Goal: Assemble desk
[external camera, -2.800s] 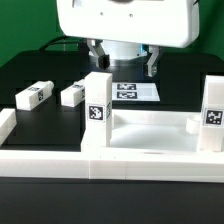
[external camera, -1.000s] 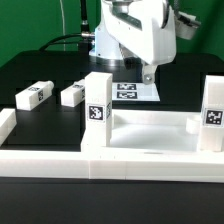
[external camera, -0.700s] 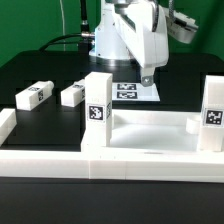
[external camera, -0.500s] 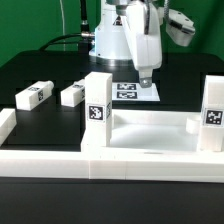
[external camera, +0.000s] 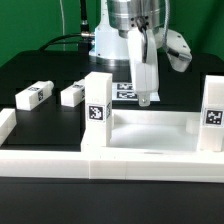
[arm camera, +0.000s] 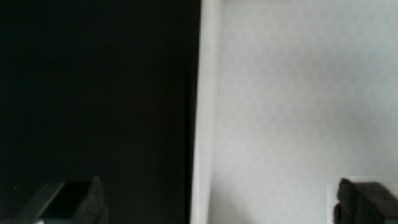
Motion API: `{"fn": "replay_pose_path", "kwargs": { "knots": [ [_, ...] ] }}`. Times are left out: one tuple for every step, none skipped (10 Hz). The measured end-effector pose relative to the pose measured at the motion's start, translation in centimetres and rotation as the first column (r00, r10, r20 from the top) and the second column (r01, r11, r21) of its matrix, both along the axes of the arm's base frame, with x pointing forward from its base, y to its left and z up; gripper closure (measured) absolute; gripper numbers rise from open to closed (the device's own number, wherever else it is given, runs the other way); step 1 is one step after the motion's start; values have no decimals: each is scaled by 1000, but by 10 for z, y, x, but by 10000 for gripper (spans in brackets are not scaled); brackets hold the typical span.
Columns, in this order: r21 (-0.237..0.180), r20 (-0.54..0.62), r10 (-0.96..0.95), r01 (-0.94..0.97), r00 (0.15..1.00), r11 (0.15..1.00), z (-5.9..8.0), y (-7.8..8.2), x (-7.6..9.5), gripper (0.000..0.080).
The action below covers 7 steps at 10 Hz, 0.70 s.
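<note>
The white desk top (external camera: 150,140) lies flat at the front of the table. Two white legs stand upright on it, one at its left corner (external camera: 97,101) and one at its right corner (external camera: 213,114). Two more legs lie loose on the black table, one (external camera: 33,95) left of the other (external camera: 73,95). My gripper (external camera: 146,99) hangs empty behind the top's back edge, turned edge-on in the exterior view. In the wrist view the gripper (arm camera: 217,200) is open with its fingertips (arm camera: 75,200) far apart, above the edge between black table and a white surface (arm camera: 294,100).
The marker board (external camera: 125,93) lies on the table just behind the desk top, partly hidden by my gripper. A long white border rail (external camera: 50,165) runs along the front and turns up the exterior view's left side (external camera: 7,124).
My gripper has turned about its vertical axis, come down and shifted toward the desk top's back edge. The legs and the top have not moved.
</note>
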<state>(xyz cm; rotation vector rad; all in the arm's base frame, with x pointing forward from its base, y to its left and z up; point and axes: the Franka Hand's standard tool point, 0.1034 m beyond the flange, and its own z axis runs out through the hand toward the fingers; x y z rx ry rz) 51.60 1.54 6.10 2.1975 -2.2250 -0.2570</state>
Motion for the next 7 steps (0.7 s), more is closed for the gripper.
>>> {"fn": "replay_pose_path", "kwargs": {
  "knots": [
    [7,-13,6,-6,1000,1000,1,2,1,151],
    [8,-7,13,-13,1000,1000,3,2,3,151],
    [12,-18,19,-19,1000,1000,3,2,2,151],
    [25,-43,26,-25,999,999,5,3,2,151],
    [23,-35,29,-28,999,999,5,2,3,151],
    [21,-28,30,-29,999,999,5,3,4,151],
    [12,-2,32,-32,999,999,4,1,7,151]
  ]
}}
